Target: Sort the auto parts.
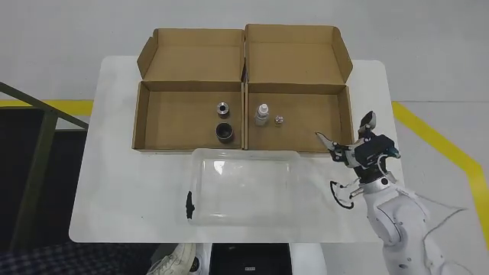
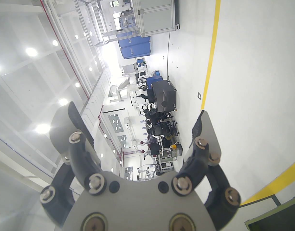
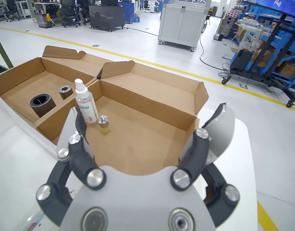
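Two open cardboard boxes stand side by side at the back of the white table. The left box [image 1: 153,126] holds a silver metal cylinder [image 1: 221,109] [image 3: 65,92] and a dark ring-shaped cylinder [image 1: 225,131] [image 3: 42,105]. The right box [image 1: 325,126] holds a clear spray bottle [image 1: 262,114] [image 3: 85,103] and a small capped bottle [image 1: 279,119] [image 3: 104,124]. My right gripper [image 1: 345,126] [image 3: 148,109] hangs open and empty by the right box's front right corner. My left gripper [image 2: 137,109] is open and empty, facing the room away from the table.
A clear plastic tray [image 1: 244,187] lies in front of the boxes. A small black object [image 1: 189,205] sits at its left edge. Bare table [image 1: 114,176] stretches left of the tray. A dark green frame [image 1: 34,122] stands beside the table's left side.
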